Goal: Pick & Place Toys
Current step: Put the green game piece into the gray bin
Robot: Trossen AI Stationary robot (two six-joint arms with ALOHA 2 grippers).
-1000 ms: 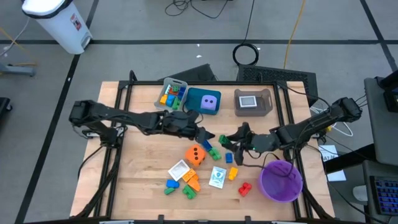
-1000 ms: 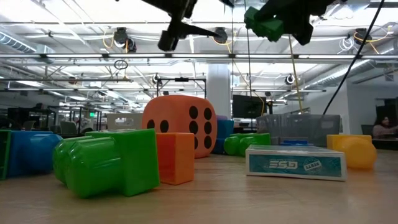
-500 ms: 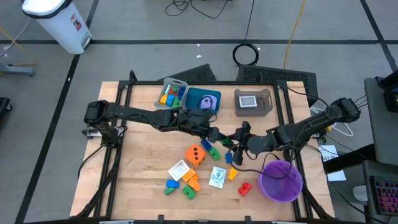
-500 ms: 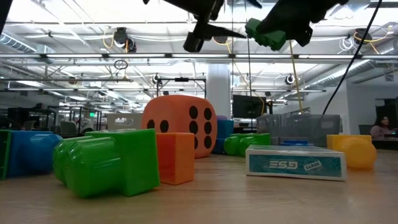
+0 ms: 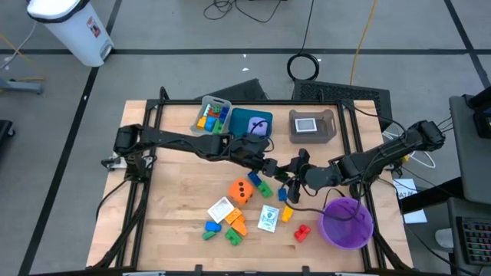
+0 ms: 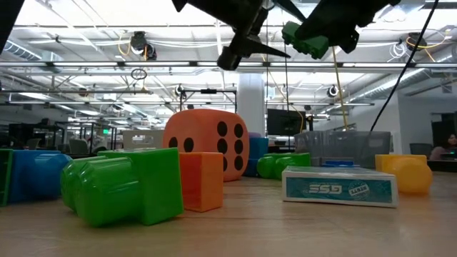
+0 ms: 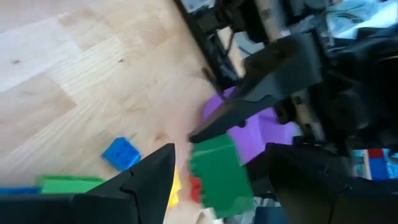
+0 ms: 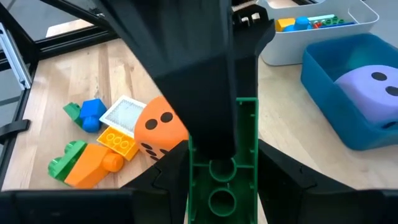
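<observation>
Here the right gripper (image 8: pixel 221 186) holds a green brick (image 8: pixel 222 177) in its jaws, lifted well above the wooden surface (image 5: pixel 184 207). The left gripper (image 5: pixel 273 168) faces it at the middle of the surface, its jaws parted to either side of that same brick without closing on it. Below lie the orange die (image 5: pixel 242 190), picture cards (image 5: pixel 268 218) and scattered bricks (image 5: pixel 224 227). The purple die (image 8: pixel 370 87) sits in the teal tray (image 5: pixel 240 123); the purple bowl (image 5: pixel 347 223) stands near the right arm.

Overhead, table-level, 2 wrist cams, blurry-ish.
</observation>
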